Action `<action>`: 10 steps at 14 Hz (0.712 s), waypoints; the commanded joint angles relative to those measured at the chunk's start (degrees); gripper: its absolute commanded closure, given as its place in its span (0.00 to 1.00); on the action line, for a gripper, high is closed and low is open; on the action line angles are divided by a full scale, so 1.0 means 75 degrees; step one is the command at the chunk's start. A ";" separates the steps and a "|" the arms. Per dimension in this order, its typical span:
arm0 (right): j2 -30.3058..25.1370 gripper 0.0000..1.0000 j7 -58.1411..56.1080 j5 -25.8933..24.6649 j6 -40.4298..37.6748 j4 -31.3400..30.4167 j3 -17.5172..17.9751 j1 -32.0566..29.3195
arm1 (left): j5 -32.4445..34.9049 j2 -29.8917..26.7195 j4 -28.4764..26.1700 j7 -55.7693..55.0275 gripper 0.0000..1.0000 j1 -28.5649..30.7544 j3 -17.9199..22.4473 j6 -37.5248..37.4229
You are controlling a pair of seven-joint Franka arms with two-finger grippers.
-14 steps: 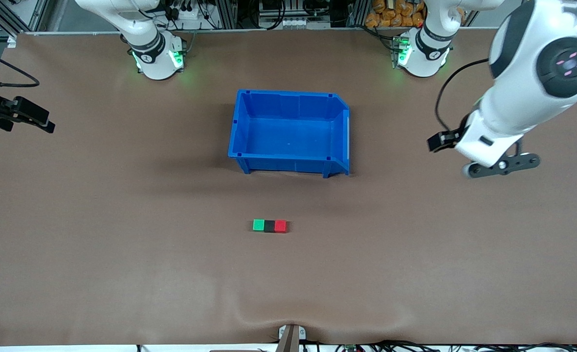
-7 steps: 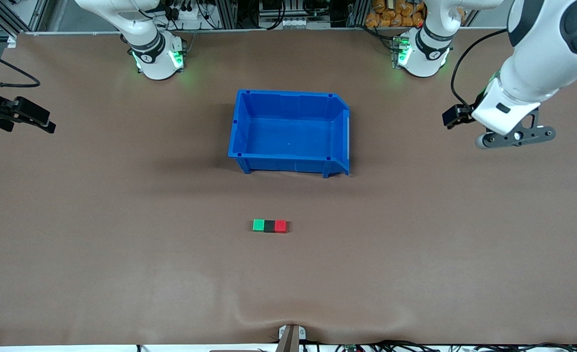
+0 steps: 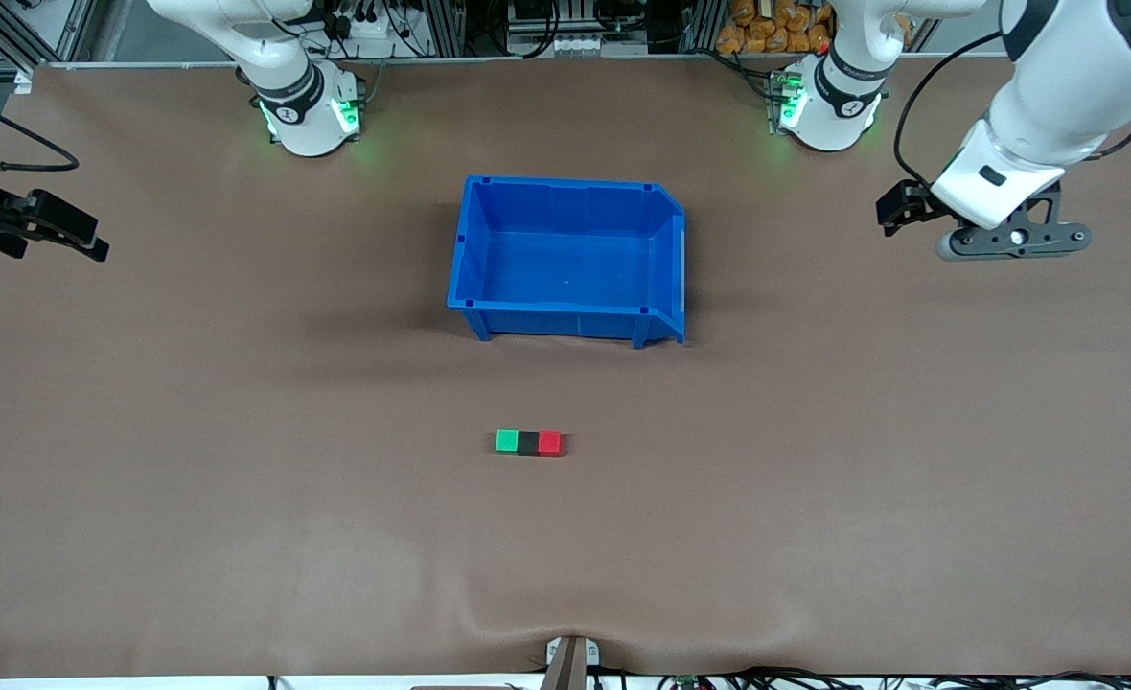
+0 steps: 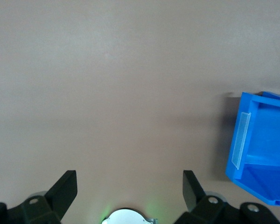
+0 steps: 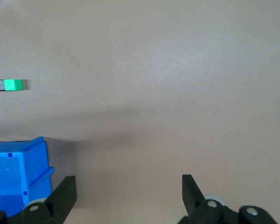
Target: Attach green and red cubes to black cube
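Three small plain cubes sit touching in one row: bright green cube [image 3: 506,441], matte black cube [image 3: 527,443], bright red cube [image 3: 549,442]. One blue plastic bin [image 3: 566,326] stands farther back. Left gripper [image 4: 128,189] and right gripper [image 5: 129,193] each hang over bare table, fingers apart

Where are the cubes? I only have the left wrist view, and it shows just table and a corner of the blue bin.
Observer: The green cube, black cube and red cube lie in one row on the table, nearer to the front camera than the blue bin.
Operator: Are they joined up?
Observer: They touch side by side, with black in the middle and green toward the right arm's end.
Operator: My left tool is open over the table by the bin. What about the right tool?
Observer: The right tool is open and holds nothing, over the table toward the right arm's end.
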 commanded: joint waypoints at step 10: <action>0.0066 0.00 -0.0044 -0.0094 -0.0039 0.0156 -0.0025 0.0048 | -0.0768 0.0283 0.0664 0.0941 0.00 0.0854 -0.0024 0.0548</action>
